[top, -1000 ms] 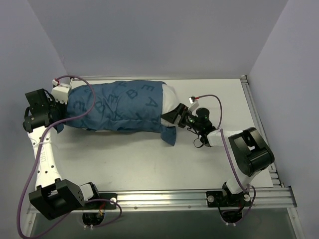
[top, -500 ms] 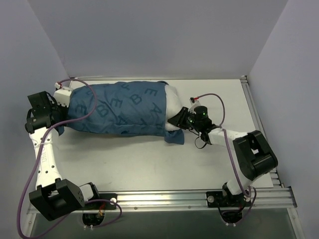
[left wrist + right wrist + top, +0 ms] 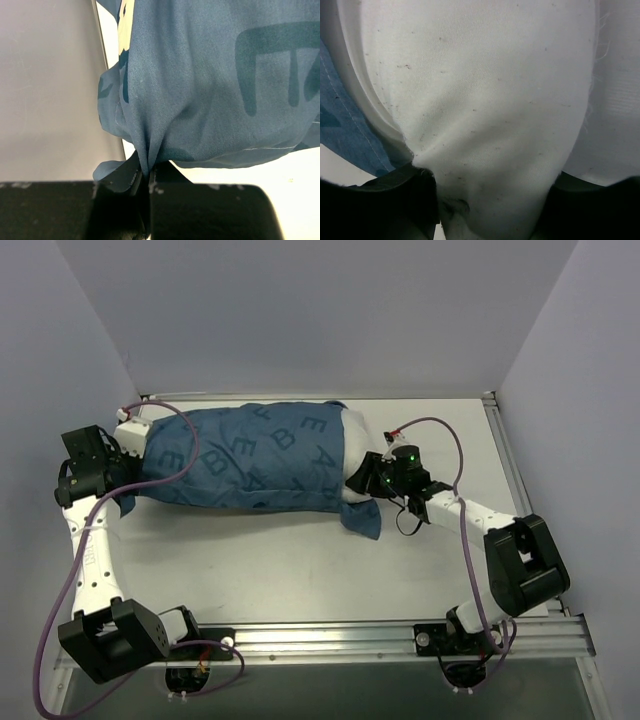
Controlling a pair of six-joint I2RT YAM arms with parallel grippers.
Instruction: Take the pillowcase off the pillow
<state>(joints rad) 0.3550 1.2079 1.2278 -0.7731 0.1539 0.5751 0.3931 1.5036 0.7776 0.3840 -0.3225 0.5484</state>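
The dark blue lettered pillowcase (image 3: 240, 455) lies lengthwise across the back of the table, stuffed with the white pillow (image 3: 353, 432), whose bare end sticks out on the right. My left gripper (image 3: 122, 462) is shut on the bunched left end of the pillowcase (image 3: 200, 85), and the cloth is pinched between its jaws (image 3: 145, 175). My right gripper (image 3: 358, 480) is partly open around the exposed end of the pillow (image 3: 480, 100). White fabric fills the gap between its jaws (image 3: 490, 200), and a blue pillowcase edge (image 3: 340, 130) shows at the left. A loose blue flap (image 3: 362, 518) hangs toward the front.
The left arm's purple cable (image 3: 190, 445) loops over the pillowcase. The grey wall (image 3: 50, 90) stands close behind the left gripper. Bare white tabletop (image 3: 300, 560) lies in front of the pillow, with metal rails at the near edge (image 3: 330, 638) and the right edge (image 3: 510, 460).
My right gripper was open at the pillow's end and is now less open. Pillow and pillowcase have shifted slightly to the right. The left gripper kept its hold.
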